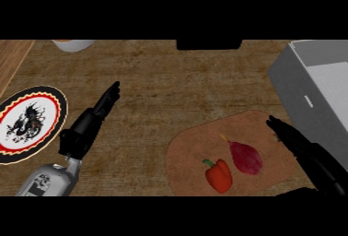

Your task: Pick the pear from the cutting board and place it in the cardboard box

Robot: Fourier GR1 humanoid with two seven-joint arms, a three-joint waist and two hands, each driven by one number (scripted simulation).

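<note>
- right hand [299, 143] fingers straight, holding nothing; dark red pear [245, 157] just left of it on cutting board [190, 143]
- box [319, 99] beyond it
- left hand [92, 122] relaxed, empty

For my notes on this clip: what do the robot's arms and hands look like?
Both hands are black with long, slim fingers. The left hand joins a light grey forearm, a rounded casing with a small dark square marking on it. Of the right hand only black parts show, running off the lower right edge; its forearm is out of view. No cables are visible.
</note>
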